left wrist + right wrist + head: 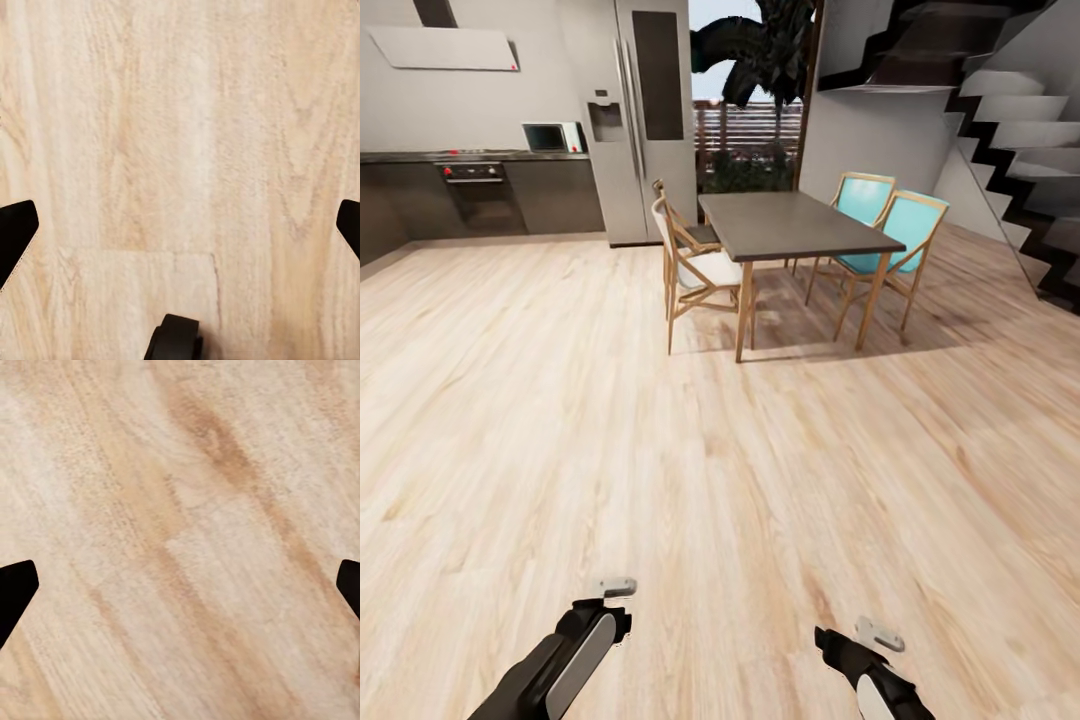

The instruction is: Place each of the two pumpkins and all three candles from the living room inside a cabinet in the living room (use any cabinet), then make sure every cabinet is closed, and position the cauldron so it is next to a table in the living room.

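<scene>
The pumpkins, candles, cabinet, cauldron and coffee table are out of view. My left gripper [616,588] hangs low over the bare light wood floor [720,500]. In the left wrist view its dark fingertips [15,234] stand far apart with nothing between them, so it is open. My right gripper [880,634] hovers over the same floor. The right wrist view has its fingertips [15,589] at the far sides, spread wide and empty.
A tall dark dining table [790,226] stands ahead with one white chair, one dark-seated chair and two teal chairs [895,240]. Behind it are a steel fridge [645,110] and a dark kitchen counter with an oven [475,190]. Stairs [1020,150] rise at the right.
</scene>
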`<state>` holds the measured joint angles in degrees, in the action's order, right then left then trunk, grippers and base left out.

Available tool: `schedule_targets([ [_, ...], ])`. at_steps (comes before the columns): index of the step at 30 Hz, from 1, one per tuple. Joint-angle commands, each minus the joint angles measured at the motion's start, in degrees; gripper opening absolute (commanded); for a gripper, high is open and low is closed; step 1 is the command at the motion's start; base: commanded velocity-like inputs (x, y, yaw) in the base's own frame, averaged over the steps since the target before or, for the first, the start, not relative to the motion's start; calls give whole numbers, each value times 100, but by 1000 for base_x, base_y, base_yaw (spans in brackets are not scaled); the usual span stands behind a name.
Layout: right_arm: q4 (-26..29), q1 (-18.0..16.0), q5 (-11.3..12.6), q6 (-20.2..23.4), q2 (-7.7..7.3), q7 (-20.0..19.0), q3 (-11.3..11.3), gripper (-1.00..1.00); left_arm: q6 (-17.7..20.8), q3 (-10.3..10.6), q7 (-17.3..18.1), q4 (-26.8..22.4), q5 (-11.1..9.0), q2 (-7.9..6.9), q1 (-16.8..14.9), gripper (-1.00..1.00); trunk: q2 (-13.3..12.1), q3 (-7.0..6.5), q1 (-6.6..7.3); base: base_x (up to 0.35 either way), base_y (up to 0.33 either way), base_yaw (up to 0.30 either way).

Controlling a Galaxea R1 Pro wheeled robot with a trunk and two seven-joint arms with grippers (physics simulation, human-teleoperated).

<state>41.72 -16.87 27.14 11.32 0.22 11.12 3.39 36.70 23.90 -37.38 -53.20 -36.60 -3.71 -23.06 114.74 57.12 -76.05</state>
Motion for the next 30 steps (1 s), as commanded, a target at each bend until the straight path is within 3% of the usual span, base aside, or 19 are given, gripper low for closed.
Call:
schedule_targets([
  [1,12,-1,45,20,-2,48,18,100,1,27,-59,-4,-59,-7,-5,100,2,5,-3,327,0,0],
  [30,8,-2,47,11,2,48,3,100,-49,27,-59,3,-41,-11,-5,100,2,25,-3,305,0,-20],
])
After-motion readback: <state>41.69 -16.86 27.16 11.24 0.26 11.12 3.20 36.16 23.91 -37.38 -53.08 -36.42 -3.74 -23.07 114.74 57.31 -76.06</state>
